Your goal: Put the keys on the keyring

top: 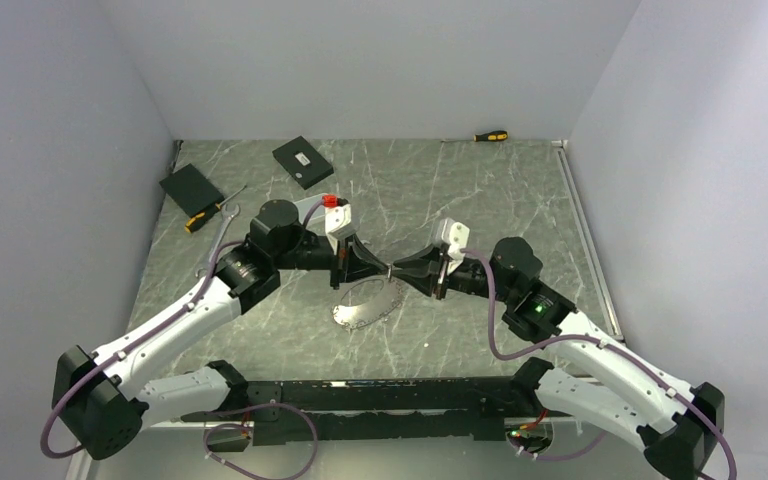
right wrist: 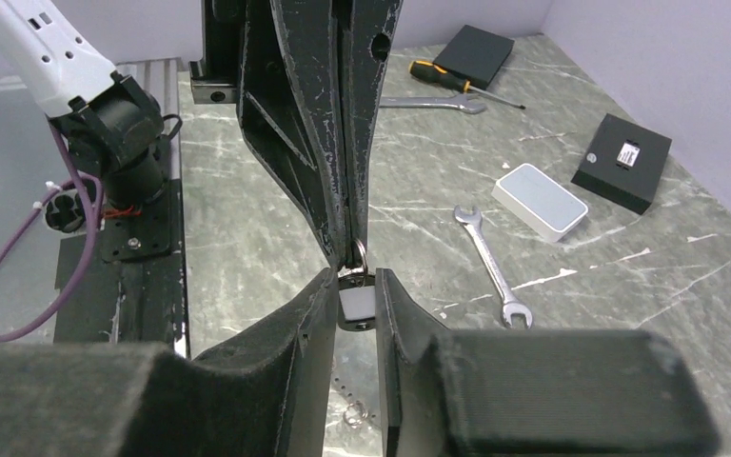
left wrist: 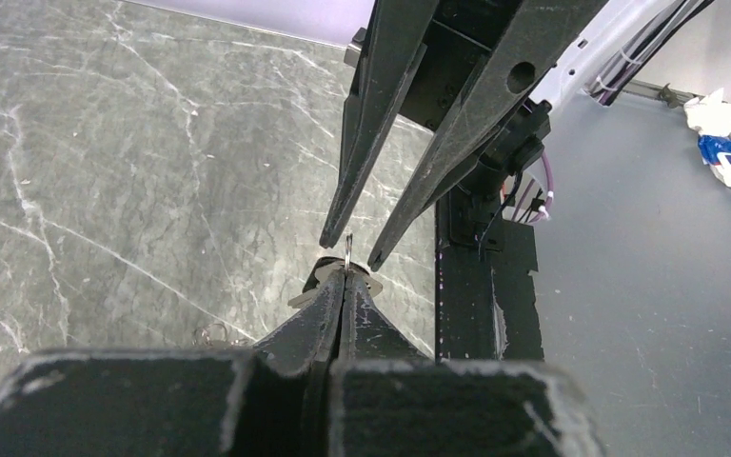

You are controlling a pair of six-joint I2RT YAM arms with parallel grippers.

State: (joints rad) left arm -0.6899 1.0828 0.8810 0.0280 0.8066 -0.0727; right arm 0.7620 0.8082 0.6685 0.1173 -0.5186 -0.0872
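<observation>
Left gripper (left wrist: 344, 274), jaws fully closed, pinches the small metal loop at the top of a small key (right wrist: 357, 303), holding it in the air over the keyring (top: 368, 305), which lies flat on the counter (top: 480, 200). Right gripper (right wrist: 355, 274), tip to tip with the left one over the keyring, has its jaws partly apart, one finger on either side of the key's head. Contact with the head cannot be made out.

The blurred fingers (right wrist: 286, 371) of my right gripper (right wrist: 353, 281) hide part of the small black, grey-faced key (right wrist: 356, 305) at lower centre. Overhead, I can't resolve it.
</observation>
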